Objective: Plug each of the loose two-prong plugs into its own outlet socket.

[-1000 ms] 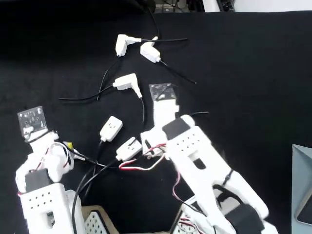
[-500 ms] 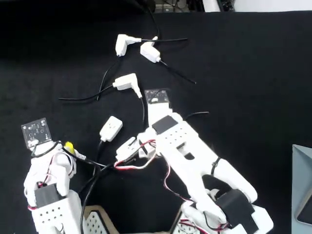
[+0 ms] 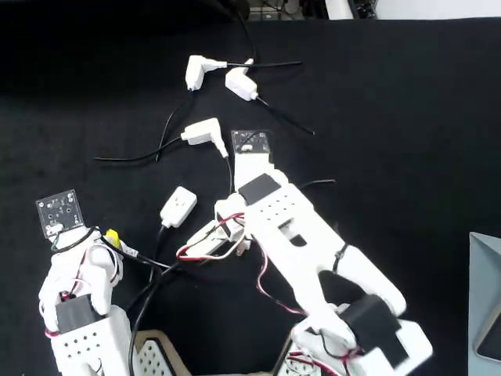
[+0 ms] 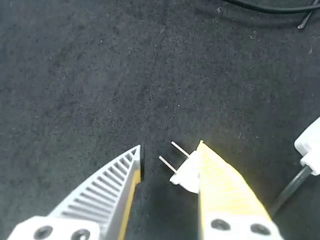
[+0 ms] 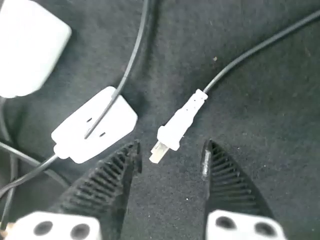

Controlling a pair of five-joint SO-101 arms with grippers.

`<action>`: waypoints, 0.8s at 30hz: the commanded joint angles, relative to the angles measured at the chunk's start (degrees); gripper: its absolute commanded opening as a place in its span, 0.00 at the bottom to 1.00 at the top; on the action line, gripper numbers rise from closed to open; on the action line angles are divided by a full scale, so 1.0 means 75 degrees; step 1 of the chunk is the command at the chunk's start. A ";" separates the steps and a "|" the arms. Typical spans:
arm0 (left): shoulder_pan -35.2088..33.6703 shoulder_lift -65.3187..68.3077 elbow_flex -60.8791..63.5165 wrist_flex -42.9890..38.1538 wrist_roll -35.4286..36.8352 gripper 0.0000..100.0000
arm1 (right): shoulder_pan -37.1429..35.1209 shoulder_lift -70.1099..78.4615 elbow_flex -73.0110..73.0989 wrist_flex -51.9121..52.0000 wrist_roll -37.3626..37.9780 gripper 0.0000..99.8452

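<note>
My left gripper (image 4: pixel 170 150) is open low over the black mat. A white two-prong plug (image 4: pixel 184 170) lies against its yellow finger (image 4: pixel 220 185), with a dark gap to the grey finger (image 4: pixel 117 185). My right gripper (image 5: pixel 171 149) is open, its black fingers on either side of a small white plug (image 5: pixel 175 129) on a thin cable. Beside that plug is a white outlet socket (image 5: pixel 95 125) with two slots and a black wire across it. In the high view this socket (image 3: pixel 202 233) is half under the right arm (image 3: pixel 274 215). A second socket (image 3: pixel 178 206) lies close by.
Three more white plugs (image 3: pixel 196 70) (image 3: pixel 241 84) (image 3: pixel 203 131) with black cables lie farther back on the mat. Black cables (image 3: pixel 149 290) run between the two arm bases. A grey box (image 3: pixel 485 298) sits at the right edge. The left arm (image 3: pixel 74 290) stands at the lower left.
The right arm has swung left and forward over the near socket. The left arm pulled back toward its base a second ago and has kept still since.
</note>
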 commanded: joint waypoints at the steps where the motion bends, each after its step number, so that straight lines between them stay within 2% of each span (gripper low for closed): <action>1: 0.0135 0.0047 0.0147 -0.0023 0.0047 0.18 | -0.0082 0.0580 -0.0475 -0.0316 -0.0281 0.20; 12: 0.0135 0.0047 0.0147 -0.0023 0.0047 0.18 | 0.0012 0.1307 -0.0393 -0.0598 -0.0445 0.19; 19: 0.0135 0.0047 0.0147 -0.0023 0.0047 0.18 | 0.0610 0.1272 -0.0393 -0.0856 -0.0410 0.01; 24: 0.0135 0.0047 0.0147 -0.0023 0.0047 0.18 | 0.0774 0.1272 -0.0346 -0.0809 -0.0047 0.01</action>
